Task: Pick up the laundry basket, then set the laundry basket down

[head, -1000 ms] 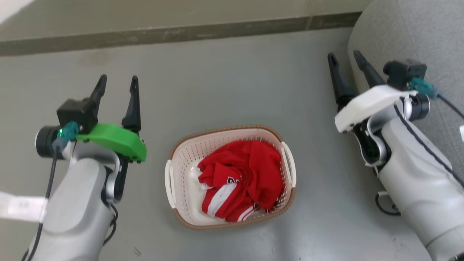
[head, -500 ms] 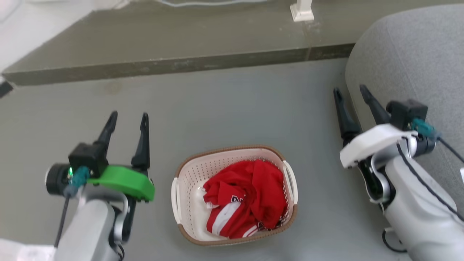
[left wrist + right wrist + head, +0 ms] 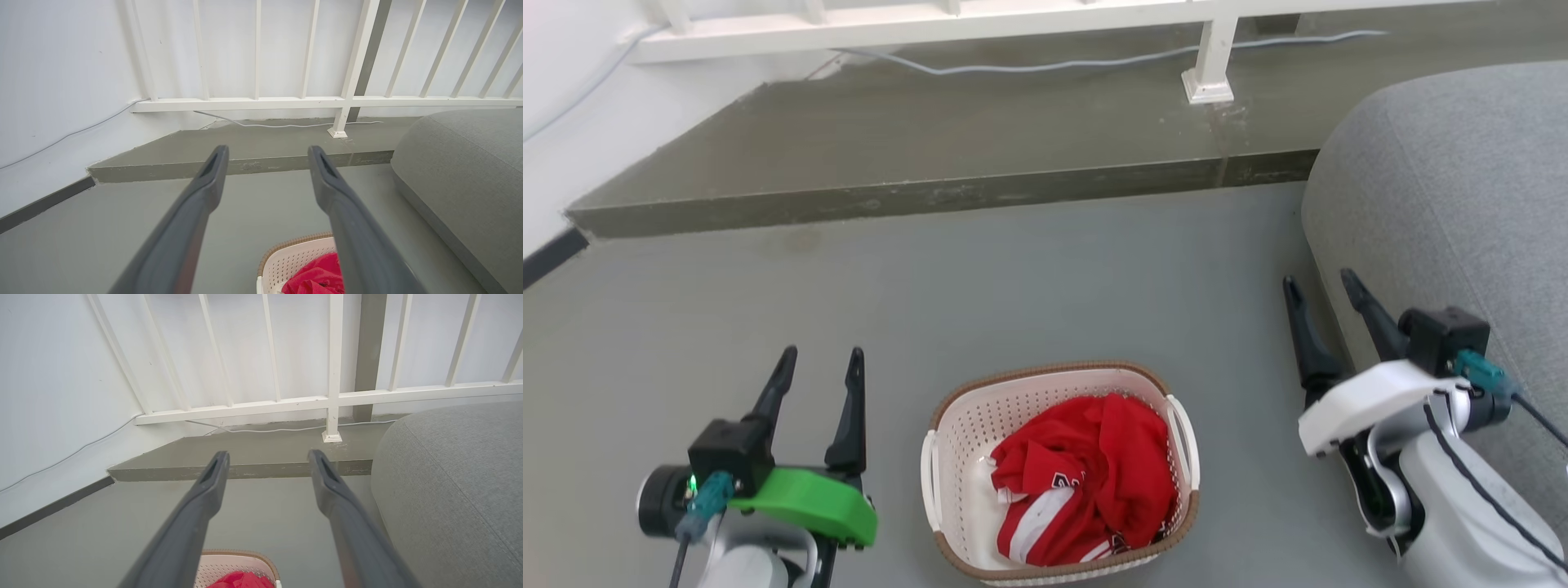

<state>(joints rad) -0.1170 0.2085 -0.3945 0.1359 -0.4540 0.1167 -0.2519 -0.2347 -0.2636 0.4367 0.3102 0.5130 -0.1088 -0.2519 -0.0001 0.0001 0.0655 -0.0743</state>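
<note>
**Head view.** Laundry basket [image 3: 968, 429] upright on the grey floor [image 3: 1029, 286], low centre, between the two grippers and touching neither. Red garment [image 3: 1086, 474] with white stripes bunched inside, toward the right-hand wall. Left gripper [image 3: 822, 353] at lower left, green-shelled wrist, fingers spread, nothing between them. Right gripper [image 3: 1318, 278] at lower right, white-shelled wrist, fingers likewise spread and empty, just beside the grey cushion [image 3: 1445, 188]. Beyond the basket, a raised step [image 3: 931, 196], a white railing [image 3: 931, 20] and a pale cable [image 3: 1054, 64] lying on the step.

**Left wrist view.** Left gripper [image 3: 267, 150] released, dark fingers rising apart over bare floor, gripping nothing. Laundry basket [image 3: 294, 257] at the bottom edge, partly hidden behind the right-hand finger; brown rim and perforated wall visible, red garment within. Grey cushion at right, white railing above the step.

**Right wrist view.** Right gripper [image 3: 268, 454] released, fingers apart and empty. Laundry basket [image 3: 229, 565] at the bottom edge, low between the fingers, brown rim uppermost, red garment inside. Grey cushion at right, near the right-hand finger.
</note>
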